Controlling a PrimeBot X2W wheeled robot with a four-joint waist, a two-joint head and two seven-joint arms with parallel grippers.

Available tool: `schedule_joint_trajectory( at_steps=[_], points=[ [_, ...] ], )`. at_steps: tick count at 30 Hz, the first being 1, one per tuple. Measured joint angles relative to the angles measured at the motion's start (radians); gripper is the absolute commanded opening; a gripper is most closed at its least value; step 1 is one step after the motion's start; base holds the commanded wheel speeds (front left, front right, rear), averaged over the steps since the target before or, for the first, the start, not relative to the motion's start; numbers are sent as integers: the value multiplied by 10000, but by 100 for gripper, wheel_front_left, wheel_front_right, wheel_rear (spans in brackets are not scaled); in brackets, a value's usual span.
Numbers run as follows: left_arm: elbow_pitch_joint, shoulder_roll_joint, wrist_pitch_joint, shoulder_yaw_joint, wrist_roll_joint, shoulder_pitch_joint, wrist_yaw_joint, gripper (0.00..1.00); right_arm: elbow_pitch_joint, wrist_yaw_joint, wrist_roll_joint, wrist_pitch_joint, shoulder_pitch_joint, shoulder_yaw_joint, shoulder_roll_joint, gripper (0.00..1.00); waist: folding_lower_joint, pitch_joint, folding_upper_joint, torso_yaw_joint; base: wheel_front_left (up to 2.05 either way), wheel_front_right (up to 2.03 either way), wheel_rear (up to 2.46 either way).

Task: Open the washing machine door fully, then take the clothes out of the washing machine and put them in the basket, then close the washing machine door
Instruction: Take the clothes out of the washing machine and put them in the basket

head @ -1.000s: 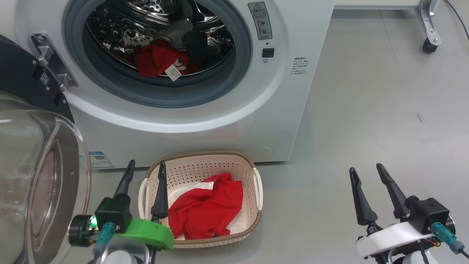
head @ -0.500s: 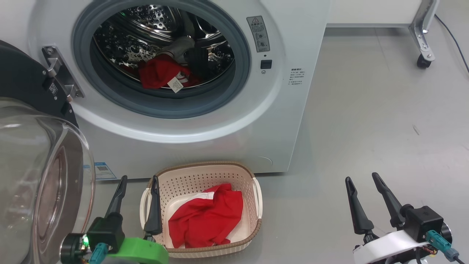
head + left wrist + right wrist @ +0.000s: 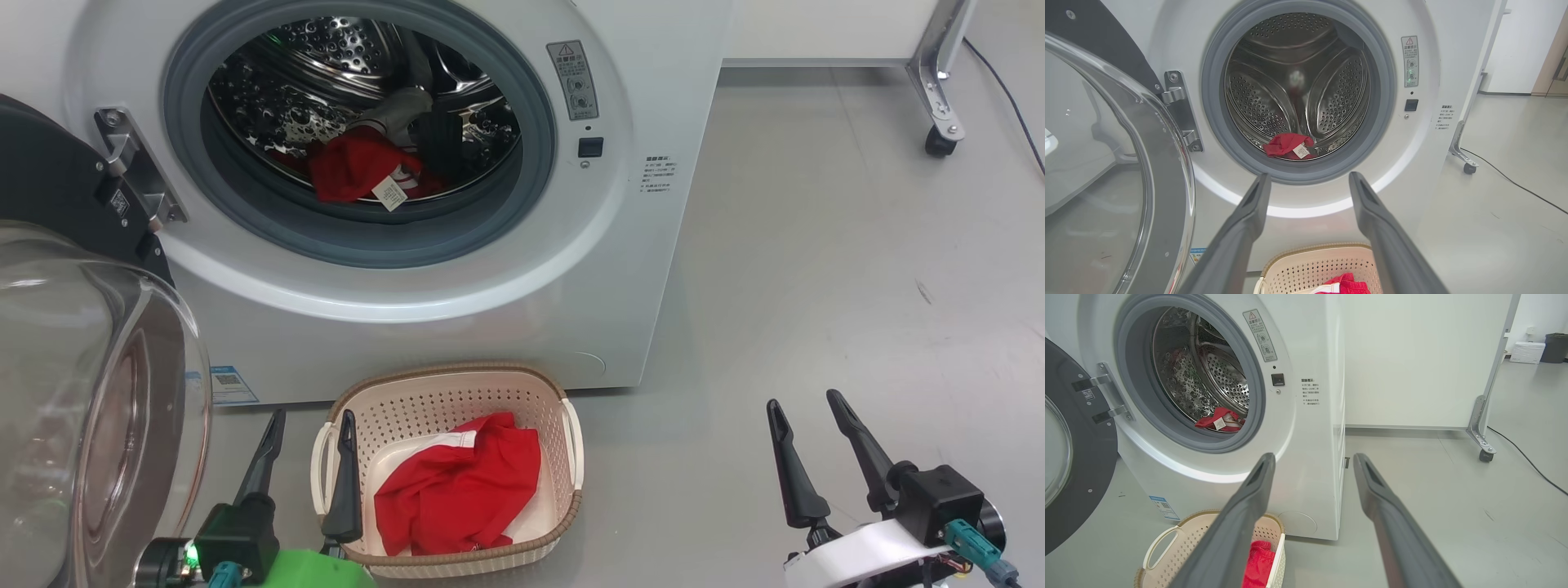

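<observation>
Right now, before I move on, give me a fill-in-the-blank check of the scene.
The door stands ____.
One red garment lies in the steel ____.
A second garment lies in the cream ____.
The left tool and right tool hold ____.
Missing: open; drum; basket; nothing.

Left fingers (image 3: 261,464) spread, right fingers (image 3: 789,467) spread

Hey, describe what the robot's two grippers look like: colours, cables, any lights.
The left gripper has two long, dark, tapering fingers on a black block, a bright green curved mount, a small green light and a teal plug. The right gripper has matching fingers and block, but a white curved mount, with a teal plug and thin reddish wires.
</observation>
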Motion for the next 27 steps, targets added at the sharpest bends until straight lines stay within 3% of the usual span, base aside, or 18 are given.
schedule_joint_trajectory(
  at_steps=[20,27],
  points=[
    [10,27,146,-194,211,126,0,100,-188,4,-58,0,6,69,56,100,0,278,0,-133,0,0,0],
    [314,29,602,-531,347,-584,0,100,-360,61,-94,0,-29,163,-27,100,0,712,0,-238,0,0,0]
  ],
)
